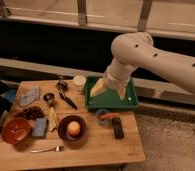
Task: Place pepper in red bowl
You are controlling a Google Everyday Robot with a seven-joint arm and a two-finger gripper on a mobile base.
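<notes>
The pepper (pixel 110 116) is small, slender and orange-red. It lies by a small blue cup (pixel 102 115) near the table's right side, just in front of a green tray (pixel 131 101). The red bowl (pixel 16 130) is round and shallow and sits at the table's front left corner. My gripper (pixel 109 90) hangs over the green tray, behind and above the pepper, far right of the red bowl. Its two pale fingers (pixel 97 90) are spread apart with nothing between them.
A maroon bowl (pixel 71 128) holds a round yellow-orange fruit (pixel 74 128). A black object (pixel 117 127) lies by the pepper. A white cup (pixel 79 81), dark utensils (pixel 63 95), blue cloth (pixel 29 96), blue sponge (pixel 40 127), grapes (pixel 31 113) and a fork (pixel 46 148) are on the wooden table (pixel 96 150).
</notes>
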